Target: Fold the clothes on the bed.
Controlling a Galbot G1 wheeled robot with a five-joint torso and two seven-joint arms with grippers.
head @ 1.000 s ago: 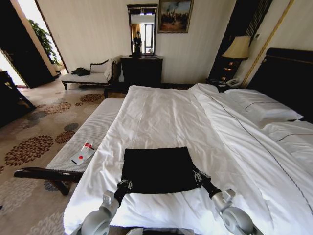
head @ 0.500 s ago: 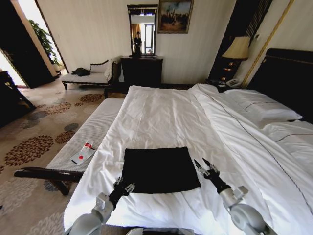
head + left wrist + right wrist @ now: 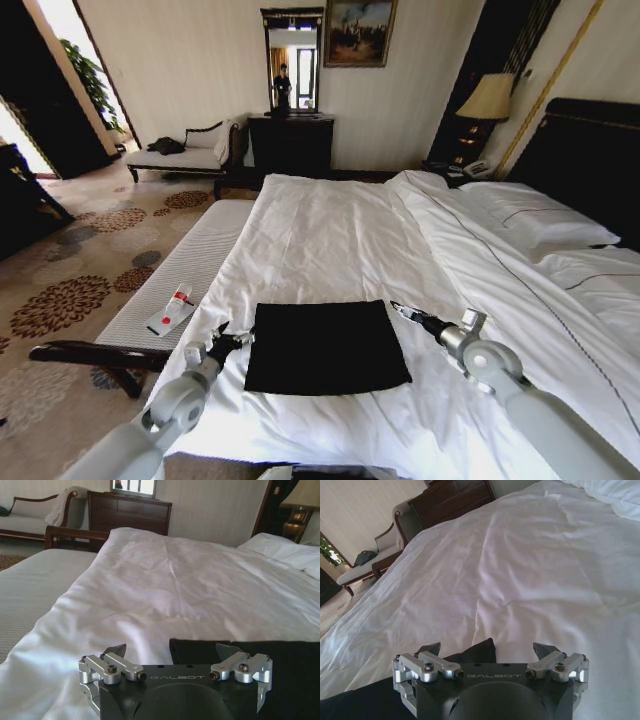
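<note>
While the T-shirt (image 3: 325, 346) lies folded flat on the bed (image 3: 340, 240), both grippers stand spread wide and empty. Left gripper (image 3: 226, 338) sits beside its left edge; right gripper (image 3: 402, 311) near its far right corner, neither touching.

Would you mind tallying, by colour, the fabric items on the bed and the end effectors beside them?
Black T-shirt: 1
White duvet: 1
White pillows: 2
Open end effectors, left and right, flanking the shirt: 2
Total: 6
</note>
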